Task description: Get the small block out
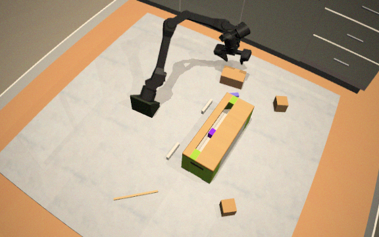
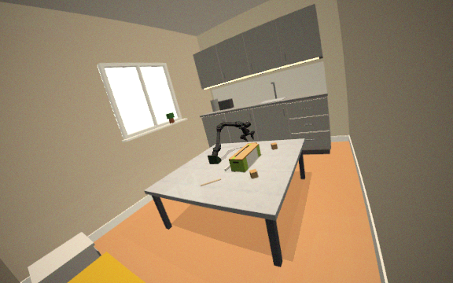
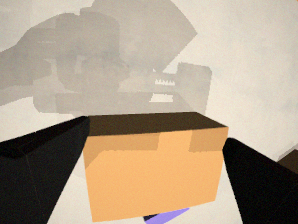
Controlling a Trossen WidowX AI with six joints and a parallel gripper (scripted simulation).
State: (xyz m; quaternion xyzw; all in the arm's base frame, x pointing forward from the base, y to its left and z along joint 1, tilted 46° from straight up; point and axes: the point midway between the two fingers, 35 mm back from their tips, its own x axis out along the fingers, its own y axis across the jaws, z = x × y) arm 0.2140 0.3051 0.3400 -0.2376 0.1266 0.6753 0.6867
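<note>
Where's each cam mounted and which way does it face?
Top: high above, angled down at the grey table; whole black arm and open gripper show.
Exterior: far across the room, facing the kitchen cabinets; arm small.
Wrist: on the gripper, looking down at the tan cardboard block; only dark fingers show.
Top and wrist share that block.

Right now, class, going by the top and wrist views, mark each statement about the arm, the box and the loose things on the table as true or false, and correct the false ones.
1. The gripper is open and empty. True.
2. The purple block lies on the table beside the box. False: it sits on the shelf inside the long box.
3. The gripper hangs above the tan block. True.
4. The thin stick leans on the box. False: it lies flat, apart from the box.
</note>
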